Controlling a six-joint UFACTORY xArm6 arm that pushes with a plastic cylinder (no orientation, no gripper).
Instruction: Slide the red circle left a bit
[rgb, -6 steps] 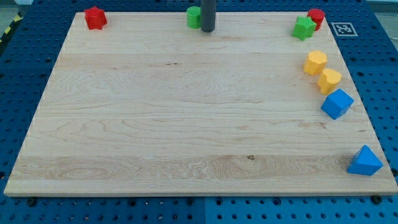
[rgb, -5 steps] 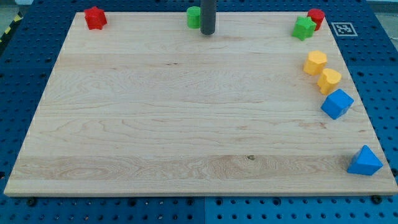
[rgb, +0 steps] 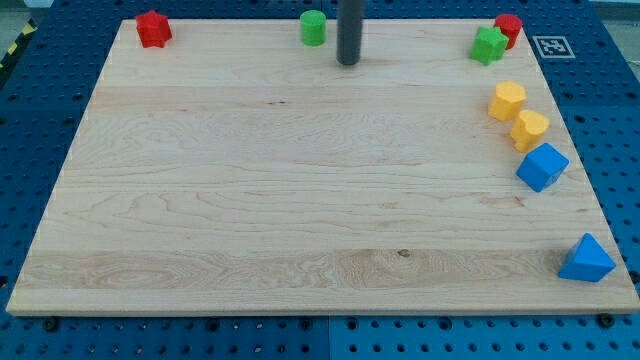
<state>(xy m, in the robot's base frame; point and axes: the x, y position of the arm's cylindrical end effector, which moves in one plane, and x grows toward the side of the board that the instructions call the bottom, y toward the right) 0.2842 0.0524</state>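
wooden board (rgb: 300, 180) on a blue pegboard, with small coloured blocks along its edges. the red circle (rgb: 510, 27) sits in the corner at the view's top right, touching or nearly touching the green star-shaped block (rgb: 489, 45) just below and to its left. my tip (rgb: 347, 62) rests near the view's top edge, just right of the green cylinder (rgb: 313, 27) and well apart from the red circle. there are no fingers to spread or close: the arm ends in a plain rod, so contact is by pushing only. the red circle looks small, light and rigid, likely to slide readily on the smooth wood and to veer if struck off-centre. the sensible contact point is its right side, approached from the board's right edge, with a short push. the green star-shaped block stands in the leftward path and may be carried along. two yellow blocks (rgb: 507, 100) (rgb: 530, 129), a blue cube-like block (rgb: 542, 166), a blue pyramid-like block (rgb: 586, 260) and a red block (rgb: 153, 28) lie clear of the route.
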